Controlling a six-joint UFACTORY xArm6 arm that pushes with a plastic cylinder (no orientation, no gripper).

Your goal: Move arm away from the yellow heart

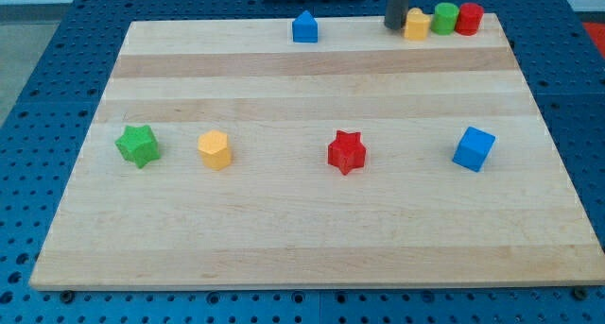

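My tip sits at the view's top, touching or just beside the left side of the yellow heart (can't tell which). No gripper on the rod, so nothing to open or close. Right of the heart, in a tight row: green block, then red block. Well left of the heart: blue block w/ peaked top. Well below it, left to right: green star, yellow hexagon, red star, blue cube. All on the wooden board.
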